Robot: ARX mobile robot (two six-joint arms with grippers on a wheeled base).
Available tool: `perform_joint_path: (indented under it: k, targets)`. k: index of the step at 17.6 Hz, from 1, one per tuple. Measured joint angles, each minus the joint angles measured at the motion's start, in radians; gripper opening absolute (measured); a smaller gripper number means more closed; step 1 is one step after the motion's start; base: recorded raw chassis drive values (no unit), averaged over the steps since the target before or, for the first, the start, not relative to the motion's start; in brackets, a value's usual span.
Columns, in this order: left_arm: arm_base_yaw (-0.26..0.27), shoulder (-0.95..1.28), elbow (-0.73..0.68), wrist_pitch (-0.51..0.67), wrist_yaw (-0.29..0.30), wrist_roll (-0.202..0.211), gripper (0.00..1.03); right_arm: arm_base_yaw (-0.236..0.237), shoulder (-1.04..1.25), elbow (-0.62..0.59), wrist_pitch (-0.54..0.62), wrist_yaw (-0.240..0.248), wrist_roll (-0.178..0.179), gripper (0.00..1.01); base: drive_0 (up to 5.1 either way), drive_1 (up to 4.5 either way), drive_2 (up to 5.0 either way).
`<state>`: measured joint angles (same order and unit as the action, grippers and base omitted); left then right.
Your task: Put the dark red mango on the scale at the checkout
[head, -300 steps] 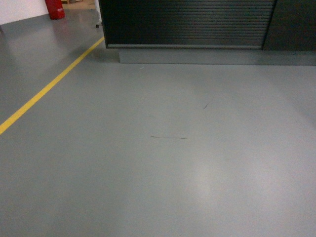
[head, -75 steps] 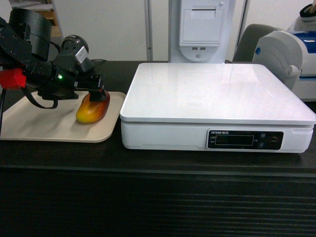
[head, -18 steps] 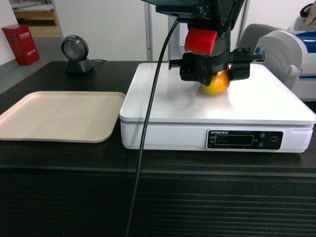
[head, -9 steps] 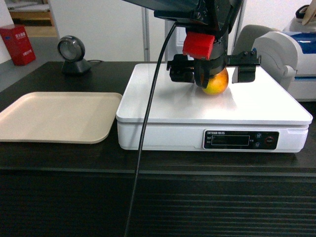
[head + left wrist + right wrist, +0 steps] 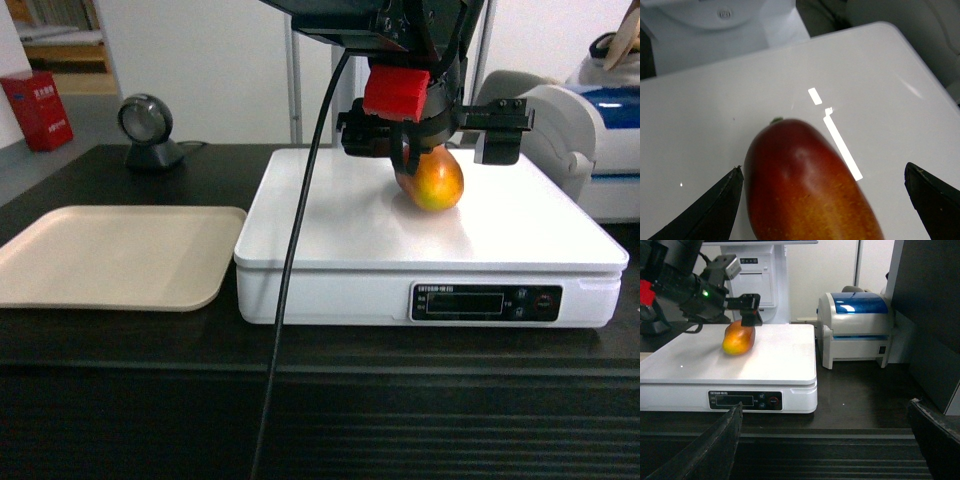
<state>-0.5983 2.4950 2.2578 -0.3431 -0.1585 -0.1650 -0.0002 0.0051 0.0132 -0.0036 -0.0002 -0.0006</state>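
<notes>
The dark red mango (image 5: 436,180) lies on its side on the flat white top of the scale (image 5: 330,225), toward the back and a little right of the middle. It is red at one end and goes orange and yellow at the other. In the left wrist view it sits right on the shiny white plate, with a bright light shining on the plate beside it.

The left hand (image 5: 432,135) hangs just above the mango. Its two black fingers (image 5: 710,207) are spread wide apart, one on each side of the fruit, and neither one seems to touch it. So I think the hand has let go and the scale is carrying the mango by itself. That is how it must be for a true weight.

The right hand (image 5: 825,440) is low in front of the worktop (image 5: 865,390), well away from the scale, and its fingers are wide apart with nothing in them.

A beige tray (image 5: 110,255) lies on the dark checkout worktop just left of the scale. A white and blue printer (image 5: 857,330) stands just to the right
</notes>
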Motion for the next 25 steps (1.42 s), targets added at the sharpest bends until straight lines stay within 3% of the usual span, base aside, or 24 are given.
perform_joint_path:
  k: [3, 6, 8, 11, 14, 19, 21, 25]
  targets:
    - [-0.003, -0.135, -0.126, 0.094, 0.068, 0.056, 0.98, 0.000, 0.000, 0.000, 0.000, 0.000, 0.000, 0.98, 0.0, 0.00, 0.0]
    - [0.016, -0.290, -0.306, 0.202, 0.211, 0.125, 0.98, 0.000, 0.000, 0.000, 0.000, 0.000, 0.000, 0.98, 0.0, 0.00, 0.0]
    - [0.080, -0.391, -0.464, 0.270, 0.332, 0.171, 0.98, 0.000, 0.000, 0.000, 0.000, 0.000, 0.000, 0.98, 0.0, 0.00, 0.0]
    - [0.200, -0.496, -0.631, 0.326, 0.398, 0.190, 0.98, 0.000, 0.000, 0.000, 0.000, 0.000, 0.000, 0.98, 0.0, 0.00, 0.0]
    - [0.339, -0.657, -0.870, 0.419, 0.391, 0.201, 0.98, 0.000, 0.000, 0.000, 0.000, 0.000, 0.000, 0.98, 0.0, 0.00, 0.0]
    - [0.482, -1.019, -1.234, 0.541, 0.333, 0.198, 0.98, 0.000, 0.000, 0.000, 0.000, 0.000, 0.000, 0.98, 0.0, 0.00, 0.0]
    - [0.517, -1.099, -1.300, 0.558, 0.309, 0.187, 0.98, 0.000, 0.000, 0.000, 0.000, 0.000, 0.000, 0.98, 0.0, 0.00, 0.0]
    - [0.536, -1.234, -1.406, 0.600, 0.274, 0.192, 0.98, 0.000, 0.000, 0.000, 0.000, 0.000, 0.000, 0.98, 0.0, 0.00, 0.0]
